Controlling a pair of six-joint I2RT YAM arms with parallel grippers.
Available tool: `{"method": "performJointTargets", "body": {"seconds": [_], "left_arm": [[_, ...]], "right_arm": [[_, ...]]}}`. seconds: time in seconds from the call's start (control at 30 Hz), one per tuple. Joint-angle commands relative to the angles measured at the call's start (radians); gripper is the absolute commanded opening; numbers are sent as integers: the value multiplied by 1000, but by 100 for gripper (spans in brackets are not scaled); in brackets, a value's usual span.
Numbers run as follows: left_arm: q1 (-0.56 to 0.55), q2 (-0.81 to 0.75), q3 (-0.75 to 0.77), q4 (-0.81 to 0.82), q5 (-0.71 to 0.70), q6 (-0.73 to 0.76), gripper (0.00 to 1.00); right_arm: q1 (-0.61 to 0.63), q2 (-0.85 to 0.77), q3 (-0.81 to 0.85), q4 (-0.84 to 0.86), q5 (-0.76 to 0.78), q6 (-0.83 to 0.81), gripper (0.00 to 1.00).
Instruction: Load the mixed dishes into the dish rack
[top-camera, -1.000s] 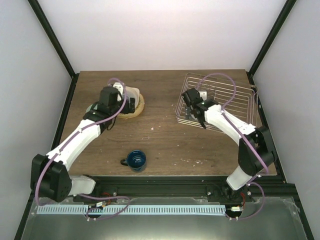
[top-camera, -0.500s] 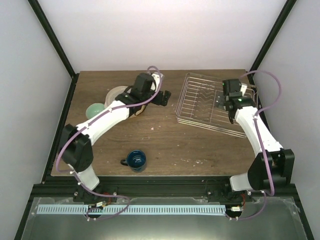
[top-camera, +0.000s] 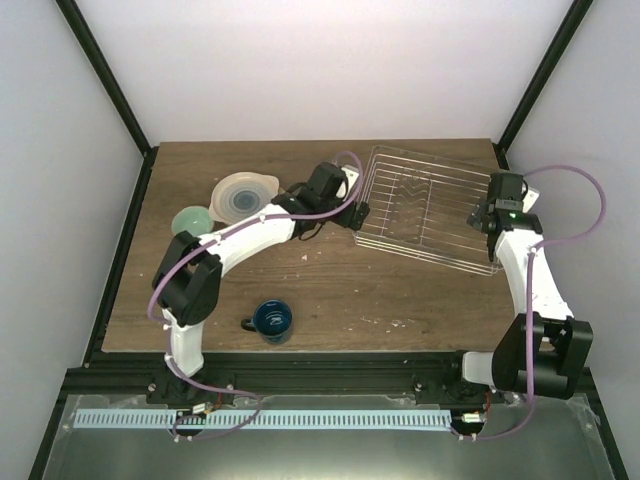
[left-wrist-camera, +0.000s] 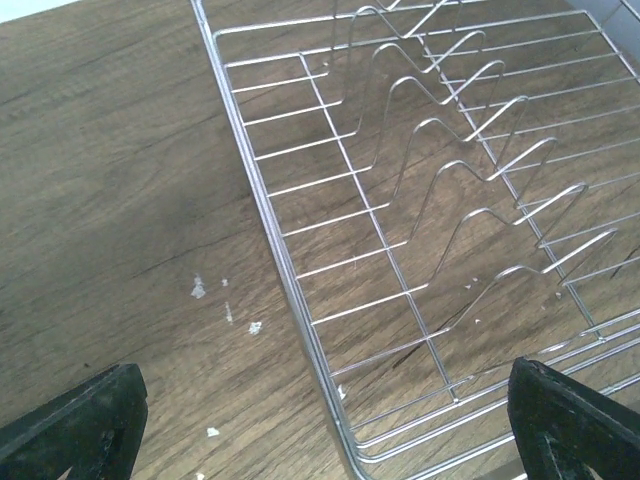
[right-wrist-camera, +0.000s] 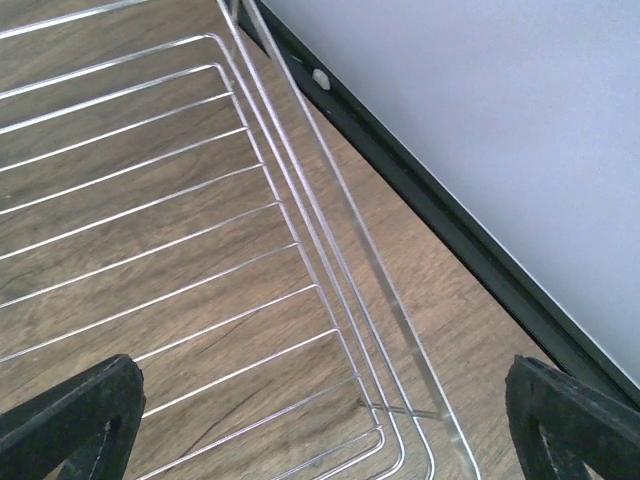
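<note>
Dish rack sits at the back right of the tabletop, slightly askew (its tines run in zigzag rows). Left gripper hangs above the rack's left rim, jaws spread wide and holding nothing. The right gripper hangs over the rack's right rim, close to the black frame, jaws likewise spread and pinching nothing. Stacked plates lie at the back left with the mint bowl just beside them. The dark blue mug stands well apart, near the front edge.
</note>
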Motion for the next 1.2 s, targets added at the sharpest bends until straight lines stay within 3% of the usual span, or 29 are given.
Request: {"method": "performJointTargets", "body": {"seconds": [0.0, 0.6, 1.07, 1.17], "left_arm": [[-17, 46, 41, 13, 17, -14, 100], [-49, 205, 83, -49, -69, -29, 100], [-49, 231, 121, -57, -90, -22, 100], [-49, 251, 157, -69, -97, -22, 100]], "right_arm": [[-37, -5, -24, 21, 9, 17, 100], [-81, 47, -170, 128, -271, 87, 100], [-84, 39, -119, 50, 15, 78, 100], [-91, 40, -106, 41, 5, 79, 100]]}}
